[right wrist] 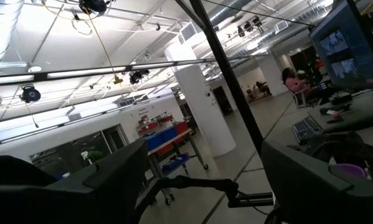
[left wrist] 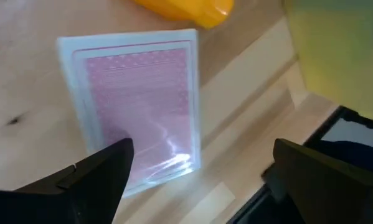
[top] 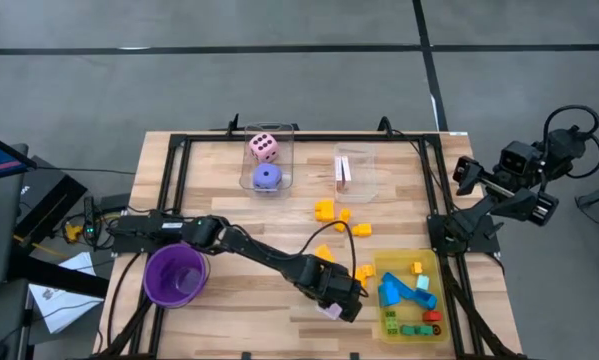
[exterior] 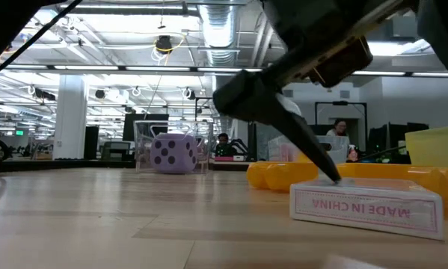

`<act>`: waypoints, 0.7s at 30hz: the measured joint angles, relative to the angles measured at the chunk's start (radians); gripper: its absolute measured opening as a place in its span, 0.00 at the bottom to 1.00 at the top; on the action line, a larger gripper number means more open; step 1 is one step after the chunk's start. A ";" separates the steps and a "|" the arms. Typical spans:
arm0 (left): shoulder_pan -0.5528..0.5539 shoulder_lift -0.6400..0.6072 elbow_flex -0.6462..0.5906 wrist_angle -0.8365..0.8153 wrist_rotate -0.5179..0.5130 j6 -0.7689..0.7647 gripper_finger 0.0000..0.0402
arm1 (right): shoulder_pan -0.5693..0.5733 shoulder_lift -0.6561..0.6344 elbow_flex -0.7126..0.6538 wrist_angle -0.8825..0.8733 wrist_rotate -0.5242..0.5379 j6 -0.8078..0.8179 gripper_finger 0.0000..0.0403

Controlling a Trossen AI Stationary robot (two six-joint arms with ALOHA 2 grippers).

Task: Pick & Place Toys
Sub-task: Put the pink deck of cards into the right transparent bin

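- The left arm reaches low across the table (top: pixel 229 310); its left pincer (left wrist: pixel 195 180) is spread wide, tilted down over a pink card pack (left wrist: pixel 136 102), one fingertip touching it.
- The pack lies flat beside the yellow tray (top: pixel 384 262) of blocks.
- Yellow blocks (top: pixel 329 212) lie just beyond; dice (top: pixel 264 148) sit in a clear box (top: pixel 291 130).
- The right pincer (right wrist: pixel 198 180) waits raised off the table's right edge, fingers apart.

left gripper (top: pixel 337 303) low, spread, right gripper (top: pixel 466 172) raised

Open-plan lab/office: exposed ceiling ducts (exterior: pixel 216 26), strip lights, workstations w/ monitors (right wrist: pixel 348 40).
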 joint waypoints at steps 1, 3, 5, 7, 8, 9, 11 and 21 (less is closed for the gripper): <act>-0.001 0.002 0.000 0.001 0.002 0.001 0.95 | 0.000 0.000 0.000 -0.004 0.000 0.002 0.76; -0.002 0.004 0.000 -0.002 0.006 0.008 0.95 | 0.000 0.000 0.000 -0.007 0.000 0.002 0.76; -0.003 0.004 0.000 -0.006 0.008 0.009 0.95 | 0.000 0.000 0.000 -0.008 0.000 0.002 0.76; -0.004 0.003 0.001 -0.029 -0.007 0.011 0.95 | 0.000 0.000 0.000 -0.011 0.000 0.002 0.76; -0.004 0.003 0.001 -0.048 -0.022 0.010 0.95 | 0.000 0.000 0.000 -0.011 0.000 0.008 0.76; -0.003 0.003 0.002 -0.071 -0.038 0.010 0.95 | 0.000 0.000 0.000 -0.012 0.000 0.009 0.76; 0.001 0.001 0.003 -0.108 -0.058 0.010 0.95 | 0.000 0.000 0.000 -0.012 0.000 0.010 0.76; 0.010 -0.003 0.003 -0.293 -0.131 -0.016 0.95 | 0.001 0.000 0.000 -0.012 0.000 0.028 0.76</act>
